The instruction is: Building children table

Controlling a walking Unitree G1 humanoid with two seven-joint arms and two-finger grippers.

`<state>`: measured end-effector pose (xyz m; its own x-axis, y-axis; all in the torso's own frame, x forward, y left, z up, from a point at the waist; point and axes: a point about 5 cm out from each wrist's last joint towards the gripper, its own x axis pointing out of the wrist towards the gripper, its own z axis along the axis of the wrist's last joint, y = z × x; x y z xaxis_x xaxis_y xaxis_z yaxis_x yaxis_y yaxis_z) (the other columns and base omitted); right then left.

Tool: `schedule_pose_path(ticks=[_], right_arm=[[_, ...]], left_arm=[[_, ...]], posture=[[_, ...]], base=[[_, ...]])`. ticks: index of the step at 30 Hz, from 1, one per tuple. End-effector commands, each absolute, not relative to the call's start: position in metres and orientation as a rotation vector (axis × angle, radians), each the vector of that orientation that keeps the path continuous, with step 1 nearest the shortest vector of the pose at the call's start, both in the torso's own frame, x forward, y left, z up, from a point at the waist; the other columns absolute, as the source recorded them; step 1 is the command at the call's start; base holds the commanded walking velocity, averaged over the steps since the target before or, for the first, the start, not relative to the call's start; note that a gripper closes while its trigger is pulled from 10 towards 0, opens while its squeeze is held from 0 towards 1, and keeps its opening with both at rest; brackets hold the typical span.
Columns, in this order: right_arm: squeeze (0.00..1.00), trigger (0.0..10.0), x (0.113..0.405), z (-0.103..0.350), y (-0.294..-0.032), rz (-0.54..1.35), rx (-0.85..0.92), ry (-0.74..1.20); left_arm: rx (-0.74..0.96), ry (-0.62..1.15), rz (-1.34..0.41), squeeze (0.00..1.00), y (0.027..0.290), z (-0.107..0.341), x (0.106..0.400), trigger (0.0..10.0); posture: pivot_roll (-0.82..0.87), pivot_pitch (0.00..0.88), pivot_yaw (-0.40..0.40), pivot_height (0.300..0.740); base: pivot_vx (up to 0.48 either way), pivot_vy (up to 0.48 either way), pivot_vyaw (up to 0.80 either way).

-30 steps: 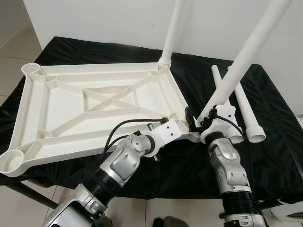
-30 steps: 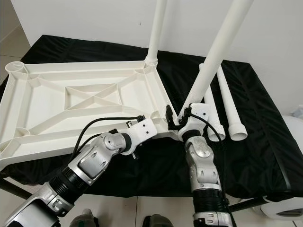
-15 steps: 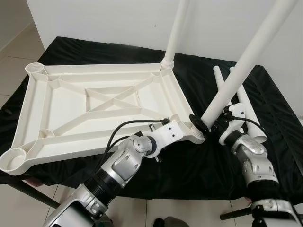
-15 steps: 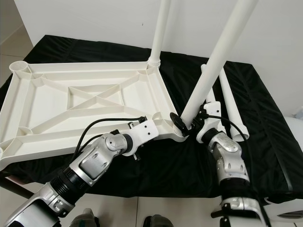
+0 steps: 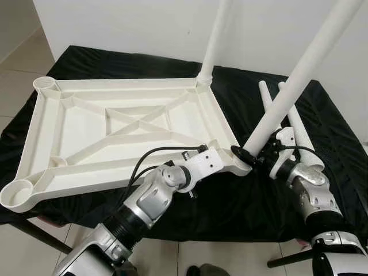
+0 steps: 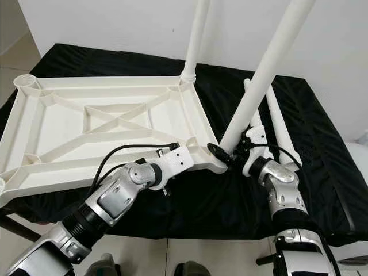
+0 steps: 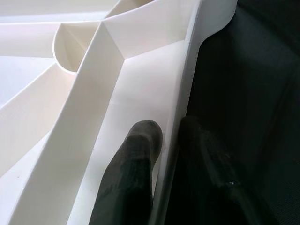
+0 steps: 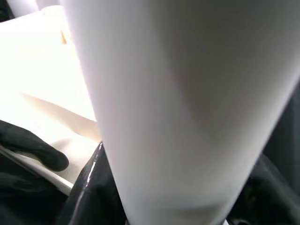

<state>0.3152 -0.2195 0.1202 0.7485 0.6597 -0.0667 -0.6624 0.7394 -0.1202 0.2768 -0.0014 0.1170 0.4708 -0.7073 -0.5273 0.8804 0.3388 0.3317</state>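
A white plastic tabletop (image 5: 123,123) is lying upside down on a black cloth (image 5: 322,172) that is covering a low stand, with its ribbed underside facing up. One leg (image 5: 215,40) is already standing upright in the far right corner socket. Two spare legs (image 5: 299,129) are lying side by side on the cloth to the right of the tabletop, just behind the right arm. A white wall is rising behind the stand, and pale floor tiles are showing at the left.

The left gripper (image 7: 166,136) is pinching the near edge of the tabletop close to its near right corner; the wrist view is showing one finger (image 7: 136,159) inside the rim wall and the other outside it, closed narrowly on the wall. The head views are hiding those fingers behind the wrist housing.

The right gripper (image 5: 259,154) is holding a second leg (image 5: 299,75) near its lower end, tilted up and to the right, with the base sitting at the near right corner socket (image 5: 237,153). The right wrist view is showing that leg very close, with the black fingers clamped around it and the tabletop edge beside it.
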Motion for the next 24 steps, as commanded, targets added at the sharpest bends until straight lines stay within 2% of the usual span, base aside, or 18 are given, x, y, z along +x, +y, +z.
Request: schedule_pose_path(ticks=[1, 7, 8, 9, 10, 24], right_arm=[[0.0, 0.0, 0.314, 0.114, -0.228, 0.696, -0.154, 0.068], [0.0, 0.0, 0.313, 0.116, -0.227, 0.703, -0.131, 0.053], [0.0, 3.8, 0.313, 0.117, -0.226, 0.703, -0.124, 0.047], [0.0, 3.8, 0.313, 0.117, -0.226, 0.703, -0.124, 0.047], [0.0, 10.0, 0.312, 0.117, -0.224, 0.7, -0.116, 0.036], [0.0, 10.0, 0.308, 0.122, -0.189, 0.616, -0.039, -0.069]], left_arm=[[0.634, 0.309, -1.183, 0.0, -0.014, 0.115, 0.265, 10.0], [0.634, 0.31, -1.181, 0.0, -0.013, 0.116, 0.265, 10.0], [0.633, 0.311, -1.18, 0.0, -0.013, 0.116, 0.265, 10.0], [0.633, 0.311, -1.18, 0.0, -0.013, 0.116, 0.265, 10.0], [0.631, 0.311, -1.18, 0.0, -0.013, 0.116, 0.265, 10.0], [0.622, 0.317, -1.17, 0.0, -0.012, 0.115, 0.265, 10.0]], posture=[[0.01, 0.0, -0.068, 0.74], [0.01, 0.0, -0.07, 0.74], [0.01, 0.0, -0.071, 0.74], [0.01, 0.0, -0.071, 0.74], [0.01, 0.0, -0.073, 0.74], [0.02, 0.016, -0.085, 0.74]], base=[[0.0, 0.0, 0.0], [0.0, 0.0, 0.0], [0.0, 0.0, 0.0], [0.0, 0.0, 0.0], [0.0, 0.0, 0.0], [0.0, 0.0, 0.0]])
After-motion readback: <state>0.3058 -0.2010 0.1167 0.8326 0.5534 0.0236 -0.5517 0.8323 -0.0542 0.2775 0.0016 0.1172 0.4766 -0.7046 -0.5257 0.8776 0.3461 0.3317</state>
